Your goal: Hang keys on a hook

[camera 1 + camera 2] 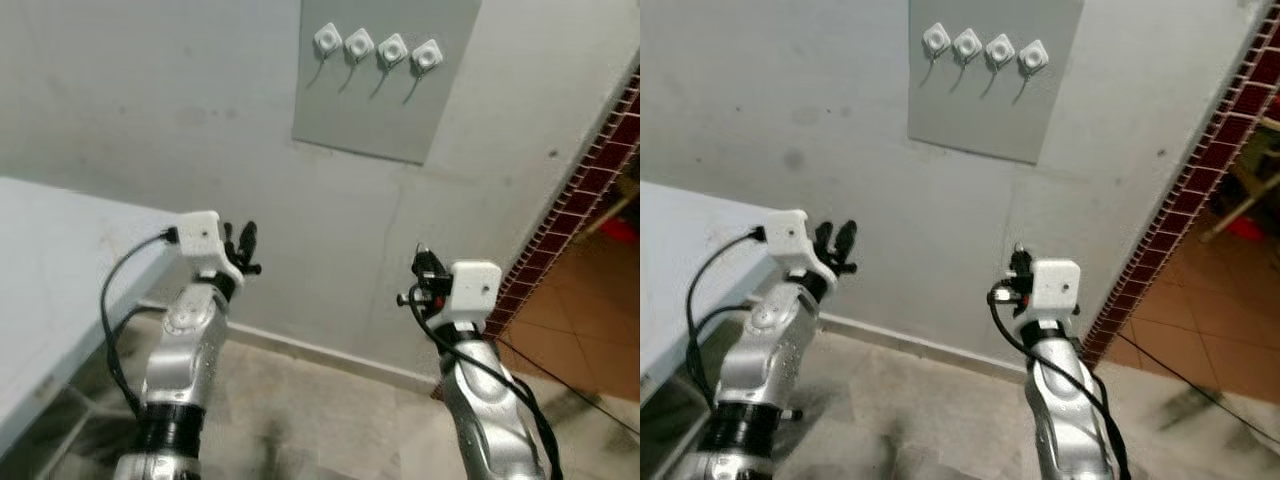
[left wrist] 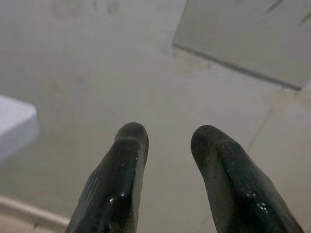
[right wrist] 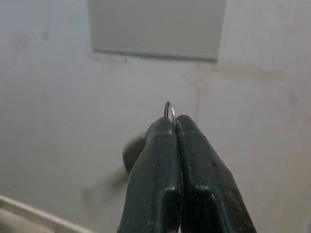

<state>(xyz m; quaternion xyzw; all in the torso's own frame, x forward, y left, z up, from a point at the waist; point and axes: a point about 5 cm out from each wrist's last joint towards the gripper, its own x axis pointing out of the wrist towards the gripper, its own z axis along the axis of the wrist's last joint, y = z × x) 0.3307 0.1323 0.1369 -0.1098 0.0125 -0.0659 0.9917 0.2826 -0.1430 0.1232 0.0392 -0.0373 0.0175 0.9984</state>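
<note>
A grey panel [image 1: 385, 75] with four white hooks [image 1: 376, 46] is fixed to a pale plaster wall [image 1: 150, 110]. Left of the panel and lower juts a white table [image 1: 50, 270]; right of it runs a dark red tiled edge [image 1: 580, 190]. Below the panel, the right gripper [image 3: 171, 125] has its fingers clamped together on a key ring [image 3: 169, 110]; the keys themselves are hidden. The left gripper [image 2: 167, 138] holds its fingers apart, empty.
</note>
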